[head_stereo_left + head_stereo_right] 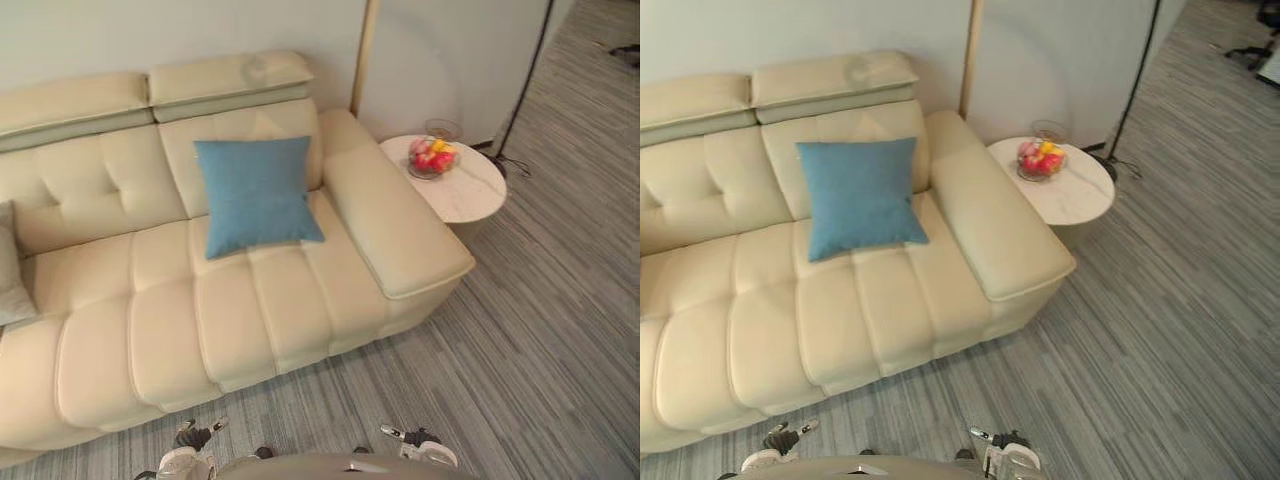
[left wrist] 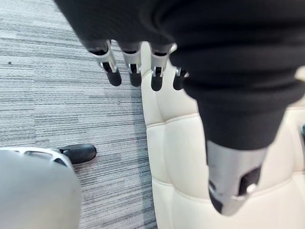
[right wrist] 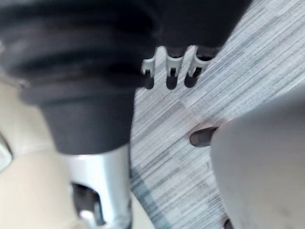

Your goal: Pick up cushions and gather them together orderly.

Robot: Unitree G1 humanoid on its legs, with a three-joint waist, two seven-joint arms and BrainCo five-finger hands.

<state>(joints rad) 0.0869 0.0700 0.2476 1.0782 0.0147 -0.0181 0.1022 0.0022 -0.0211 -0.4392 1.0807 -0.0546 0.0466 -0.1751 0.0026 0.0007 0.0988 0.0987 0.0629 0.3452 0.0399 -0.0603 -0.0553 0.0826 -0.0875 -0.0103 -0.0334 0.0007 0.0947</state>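
Left eye view: blue cushion [image 1: 255, 195] against sofa [image 1: 150, 330] back; grey cushion [image 1: 10, 270] apart.

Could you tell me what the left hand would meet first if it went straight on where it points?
The left hand hangs at the edge of the sofa. It would likely meet that first, or perhaps the carpet, as depth is unclear.

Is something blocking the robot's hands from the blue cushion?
Nothing visible does. The blue cushion leans against the sofa backrest, with bare seat in front of it. The left hand and right hand hang open near the sofa's front edge.
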